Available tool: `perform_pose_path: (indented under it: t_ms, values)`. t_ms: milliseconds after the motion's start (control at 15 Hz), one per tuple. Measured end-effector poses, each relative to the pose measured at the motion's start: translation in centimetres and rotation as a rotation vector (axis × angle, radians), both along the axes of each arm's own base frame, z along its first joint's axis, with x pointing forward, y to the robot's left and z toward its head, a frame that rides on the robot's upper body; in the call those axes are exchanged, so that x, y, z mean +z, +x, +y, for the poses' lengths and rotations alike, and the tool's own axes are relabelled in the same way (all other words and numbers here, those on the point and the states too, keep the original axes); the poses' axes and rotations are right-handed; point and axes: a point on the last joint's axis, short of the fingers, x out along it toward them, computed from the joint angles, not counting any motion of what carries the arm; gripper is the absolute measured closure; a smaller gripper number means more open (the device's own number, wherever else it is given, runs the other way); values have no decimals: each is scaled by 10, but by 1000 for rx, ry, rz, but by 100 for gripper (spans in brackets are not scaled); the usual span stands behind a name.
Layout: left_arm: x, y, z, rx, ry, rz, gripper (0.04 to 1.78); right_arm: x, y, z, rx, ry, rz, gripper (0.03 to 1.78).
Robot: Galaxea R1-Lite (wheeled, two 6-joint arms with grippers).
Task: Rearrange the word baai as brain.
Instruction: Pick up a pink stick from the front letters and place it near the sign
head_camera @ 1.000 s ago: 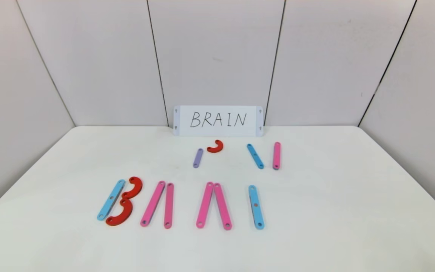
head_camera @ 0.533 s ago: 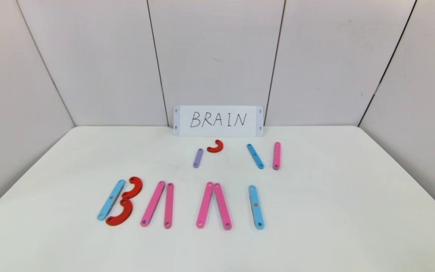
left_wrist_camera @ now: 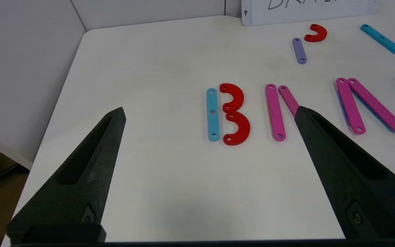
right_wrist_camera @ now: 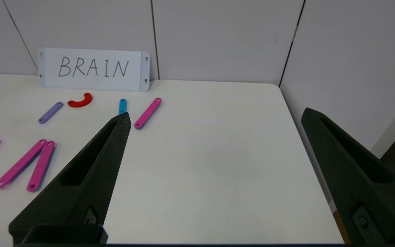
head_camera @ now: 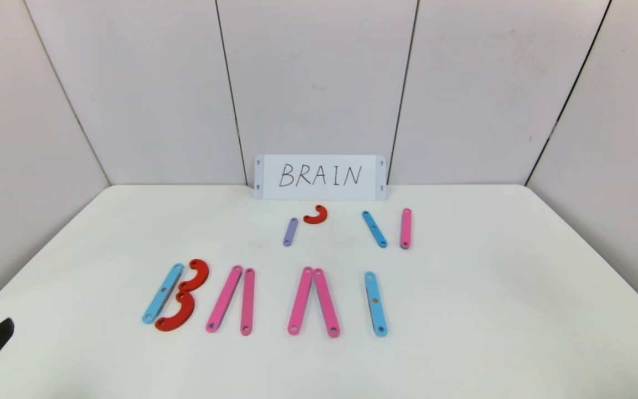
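Left gripper (left_wrist_camera: 209, 111) hangs over the near left part of the white worktop (head_camera: 490, 310), its black fingers (left_wrist_camera: 81, 175) spread wide with nothing between them; only a dark tip of it shows at the near left edge in the head view. Out beyond those fingertips lies the word baai (head_camera: 263, 299) in one row, untouched. Straight ahead of the gap between the fingers sits the B: a blue bar (left_wrist_camera: 212, 114) with two red C-curves (left_wrist_camera: 234, 113) touching its side, one curve stacked against the other. Just past the far finger, the first A, a pair of pink bars (left_wrist_camera: 275, 111) meeting at the top, one leg partly hidden behind that finger. Further on comes the second pink pair (head_camera: 313, 301), then the lone blue bar of the I (head_camera: 375, 303).

Right gripper (right_wrist_camera: 214, 118) holds above the right side of the worktop, fingers (right_wrist_camera: 81, 185) just as wide apart, gripping nothing, with bare surface below them. Beyond the tip of its inner finger lie a spare blue bar (right_wrist_camera: 122, 105) and a pink bar (right_wrist_camera: 147, 113), with a small red curve (right_wrist_camera: 80, 100) and a short purple bar (right_wrist_camera: 50, 112) further off to that side. Behind them all, the white BRAIN card (head_camera: 320, 177) leans on the wall
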Motion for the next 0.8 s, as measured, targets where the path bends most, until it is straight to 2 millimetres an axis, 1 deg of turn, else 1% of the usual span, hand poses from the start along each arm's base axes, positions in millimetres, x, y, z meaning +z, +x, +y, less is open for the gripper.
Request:
perform_pose_path:
  t_ms: [133, 200, 333, 400, 533, 667, 800]
  values:
    - [26, 33, 0, -5, 6, 61, 9, 23, 30, 1, 9, 0, 55, 7]
    - [38, 52, -1, -12, 8, 95, 9, 31, 50, 1, 24, 2, 95, 7]
    - [55, 87, -3, -36, 11, 169, 9, 37, 85, 4, 64, 4, 176, 7]
    - [59, 108, -5, -55, 16, 219, 9, 37, 106, 5, 88, 6, 226, 7]
    - [59, 145, -12, -100, 37, 325, 9, 32, 145, 7, 130, 13, 317, 7]
    - [49, 176, -23, -150, 58, 423, 9, 22, 182, 10, 159, 23, 398, 7]
    - [34, 202, -37, -207, 77, 509, 9, 8, 213, 12, 194, 35, 475, 7]
